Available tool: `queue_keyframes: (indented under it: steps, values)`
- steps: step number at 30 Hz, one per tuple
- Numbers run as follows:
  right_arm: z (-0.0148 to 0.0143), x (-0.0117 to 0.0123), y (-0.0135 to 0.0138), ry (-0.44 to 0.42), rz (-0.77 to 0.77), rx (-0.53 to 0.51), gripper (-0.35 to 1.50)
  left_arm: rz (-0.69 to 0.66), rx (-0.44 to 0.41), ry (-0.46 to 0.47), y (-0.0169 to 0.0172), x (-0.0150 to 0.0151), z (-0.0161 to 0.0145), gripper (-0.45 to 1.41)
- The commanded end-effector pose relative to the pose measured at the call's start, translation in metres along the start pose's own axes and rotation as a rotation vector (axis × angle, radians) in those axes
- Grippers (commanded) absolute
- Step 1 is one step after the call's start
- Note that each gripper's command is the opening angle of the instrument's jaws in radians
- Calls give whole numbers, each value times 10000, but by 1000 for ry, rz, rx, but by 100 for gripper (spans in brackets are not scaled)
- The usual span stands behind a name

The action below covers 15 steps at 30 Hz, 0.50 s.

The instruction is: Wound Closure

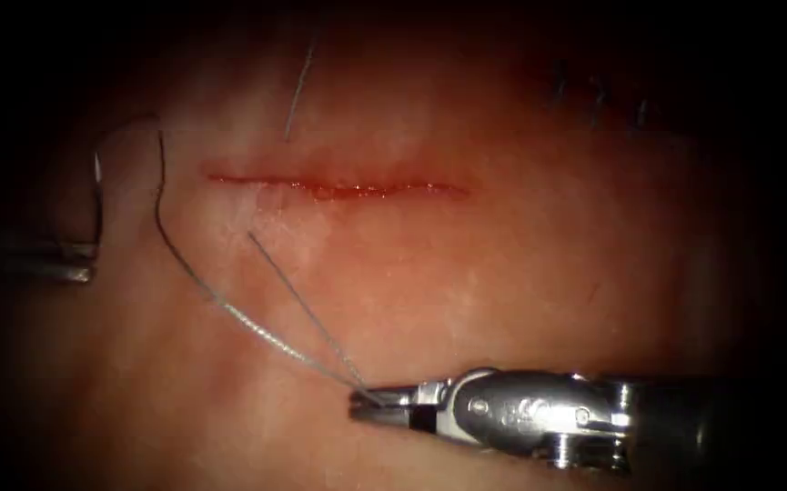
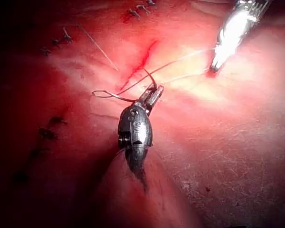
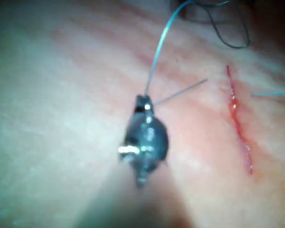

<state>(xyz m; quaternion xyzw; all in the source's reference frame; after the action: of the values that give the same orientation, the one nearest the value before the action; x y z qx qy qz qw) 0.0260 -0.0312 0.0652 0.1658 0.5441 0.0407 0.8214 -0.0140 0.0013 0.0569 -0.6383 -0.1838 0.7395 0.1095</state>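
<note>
Endoscope view: the cut [image 1: 334, 186] runs across the tissue [image 1: 520, 282] as a thin red line and serves as the landmark. Below it, the right tool [image 1: 368, 406] has its jaws pressed together on the thread [image 1: 229, 309]; 2 strands converge at the tips. 1 strand enters the tissue just below the cut's left half; the other sweeps away past the cut's left end toward the left tool [image 1: 79, 259]. That tool, well left of the cut, grips the needle [image 1: 98, 195], whose curve rises from the jaws, clear of the tissue (the exact grip point along the curve is hard to read). A loose thread end [image 1: 298, 91] lies above the cut.

Left wrist view: the left tool [image 2: 153, 95] sits beside the cut [image 2: 140, 66], jaws clamped on the needle [image 2: 152, 78], with thread [image 2: 109, 95] trailing off.

Right wrist view: the right tool [image 3: 143, 101] pinches the thread [image 3: 157, 52] apart from the cut [image 3: 238, 118].

Judgement: good handling here requires even tension in line with the strand's entry point, avoiding tearing the tissue edge, and keeping the needle clear of the strands
</note>
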Motion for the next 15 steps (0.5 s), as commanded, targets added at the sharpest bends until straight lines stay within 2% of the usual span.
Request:
queue_keyframes:
  steps: [1, 5, 9, 10, 11, 13, 15]
  values:
    - [6, 8, -13, 5, 3, 18, -35, 2, -1, 1, -5, -6, 4, -45]
    - [11, 25, -32, 17, 5, 73, -35, 3, -2, 1, -6, -7, 4, -45]
    - [18, 36, -37, 36, 10, 124, -35, 4, -4, 1, -6, -8, 2, -45]
    - [18, 39, -32, 68, 15, 113, 24, 4, -5, 1, -6, -8, 1, -45]
    - [15, 39, -27, 87, 19, 87, 69, 4, -6, 1, -7, -9, 0, -45]
    - [8, 39, -17, 102, 29, 37, 109, 4, -7, 2, -7, -9, -1, -45]
    - [-1, 37, -5, 103, 42, 2, 126, 5, -10, 2, -8, -10, -4, -45]
